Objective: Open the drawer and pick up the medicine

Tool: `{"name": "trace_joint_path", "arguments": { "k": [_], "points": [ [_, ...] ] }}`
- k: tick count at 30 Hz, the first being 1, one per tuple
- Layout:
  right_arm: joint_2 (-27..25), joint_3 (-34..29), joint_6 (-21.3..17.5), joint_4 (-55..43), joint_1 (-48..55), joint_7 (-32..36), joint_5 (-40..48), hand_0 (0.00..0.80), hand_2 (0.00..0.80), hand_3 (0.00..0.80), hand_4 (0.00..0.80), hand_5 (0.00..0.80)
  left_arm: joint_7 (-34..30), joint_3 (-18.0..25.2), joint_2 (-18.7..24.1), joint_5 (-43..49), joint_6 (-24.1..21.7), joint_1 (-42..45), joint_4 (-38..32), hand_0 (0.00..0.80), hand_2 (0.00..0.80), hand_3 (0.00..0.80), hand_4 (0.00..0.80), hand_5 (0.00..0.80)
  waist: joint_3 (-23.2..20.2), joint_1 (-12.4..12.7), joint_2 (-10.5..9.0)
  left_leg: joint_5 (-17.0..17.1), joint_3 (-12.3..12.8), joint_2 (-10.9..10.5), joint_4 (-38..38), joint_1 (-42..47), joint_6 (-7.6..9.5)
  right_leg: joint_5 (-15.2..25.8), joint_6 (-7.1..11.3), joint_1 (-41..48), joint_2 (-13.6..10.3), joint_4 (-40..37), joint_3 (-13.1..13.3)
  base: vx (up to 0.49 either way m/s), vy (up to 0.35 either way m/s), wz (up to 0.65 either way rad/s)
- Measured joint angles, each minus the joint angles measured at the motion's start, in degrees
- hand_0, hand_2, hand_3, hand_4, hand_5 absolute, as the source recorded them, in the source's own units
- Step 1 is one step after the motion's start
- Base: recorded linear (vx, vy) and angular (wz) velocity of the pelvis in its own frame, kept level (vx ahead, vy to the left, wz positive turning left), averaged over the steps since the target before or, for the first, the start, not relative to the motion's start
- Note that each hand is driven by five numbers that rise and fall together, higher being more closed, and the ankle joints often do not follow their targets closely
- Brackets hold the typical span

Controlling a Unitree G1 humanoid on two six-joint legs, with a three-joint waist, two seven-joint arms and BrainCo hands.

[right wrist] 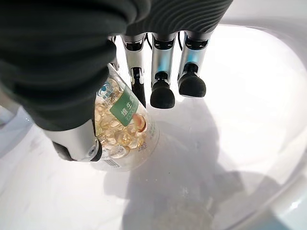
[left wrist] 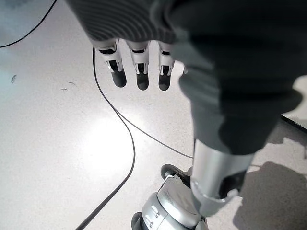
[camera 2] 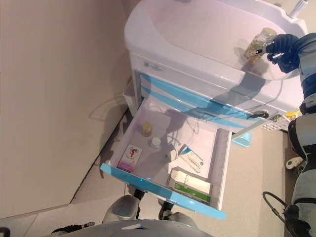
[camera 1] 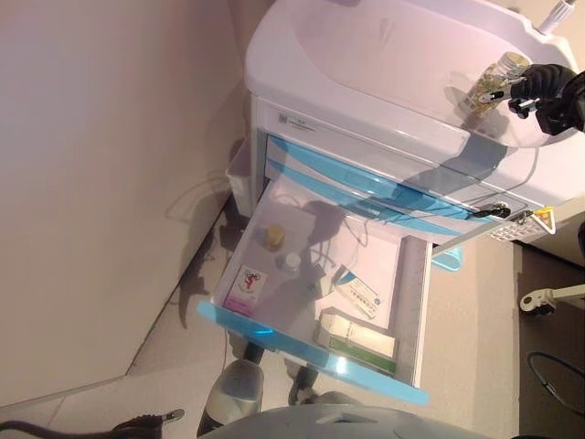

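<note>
White cart counter (camera 1: pixel 366 55) at upper right: right hand (right wrist: pixel 72 72) fingers (right wrist: pixel 162 91) grasp a bottle (right wrist: pixel 122 127) of golden pills. Open drawer (camera 1: pixel 311 352) holds boxes (camera 1: pixel 358 340) and small bottles (camera 1: pixel 274 236). Left hand (left wrist: pixel 139 43) hangs with fingers straight.

Beige wall (camera 1: pixel 101 183), pale floor (camera 1: pixel 183 357), white basket (camera 1: pixel 512 229) beside the cart

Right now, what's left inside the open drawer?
The drawer holds two small bottles, a pink-printed packet, a blue-white box and a green-white box. Its back is hidden under the cart. The capsule bottle is in the right hand.
</note>
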Motion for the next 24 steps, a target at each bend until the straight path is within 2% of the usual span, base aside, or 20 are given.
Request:
{"name": "trace_joint_path", "arguments": {
  "k": [13,24],
  "points": [
    [-0.4,2.0,-2.7,-1.4,-1.9,-1.1,-2.4,0.8,0.8,0.8,0.8,0.8,-0.2,-1.0,0.3,-0.7,0.0,-1.0,-0.4,0.0,0.0,0.0,0.0,0.0,1.6,-0.1,0.03,0.0,-0.1,0.0,0.1,-0.1,-0.01,0.0,0.02,-0.1,0.0,0.0,0.1,-0.007,0.003,0.0],
    [-0.5,0.0,-5.7,-4.9,1.1,-5.6,-2.5,0.8,0.8,0.8,0.8,0.8,-0.6,-1.0,0.3,-0.9,0.0,-1.3,-0.5,0.0,0.0,0.0,0.0,0.0,1.9,-0.3,0.51,0.0,0.1,0.0,0.2,-0.1,-0.01,0.0,0.02,-0.3,0.0,0.1,0.4,-0.003,0.0,0.0]
  ]
}}
